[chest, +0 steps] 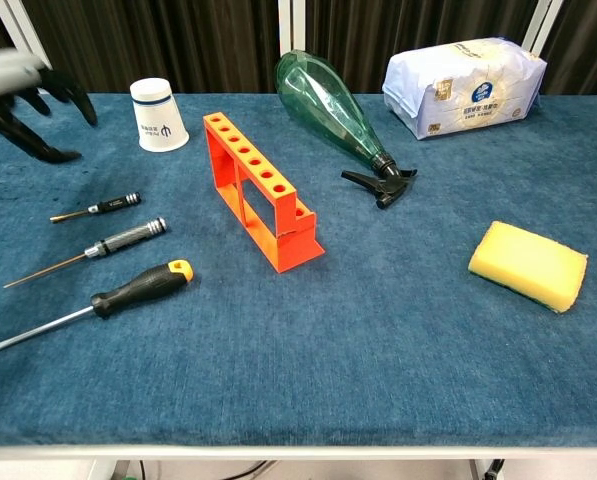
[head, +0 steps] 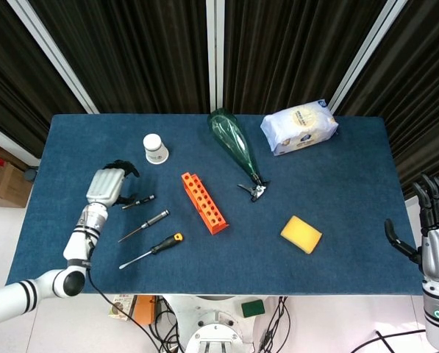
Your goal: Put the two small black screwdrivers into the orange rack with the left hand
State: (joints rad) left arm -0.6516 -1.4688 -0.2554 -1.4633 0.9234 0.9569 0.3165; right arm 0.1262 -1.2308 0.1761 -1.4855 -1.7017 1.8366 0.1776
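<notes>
Two small black screwdrivers lie on the blue table left of the orange rack (head: 203,202) (chest: 260,189): the shorter one (head: 139,201) (chest: 96,208) and a longer knurled one (head: 145,225) (chest: 90,249). My left hand (head: 107,185) (chest: 23,100) hovers just left of and above the shorter screwdriver, fingers apart and curved downward, holding nothing. My right hand (head: 436,228) hangs off the table's right edge, fingers spread, empty. The rack stands upright with its row of holes empty.
A larger black-and-orange screwdriver (head: 152,250) (chest: 96,302) lies nearest the front. A white paper cup (head: 156,148) (chest: 158,115) stands behind the tools. A green spray bottle (head: 236,148), a white bag (head: 298,126) and a yellow sponge (head: 301,234) sit to the right.
</notes>
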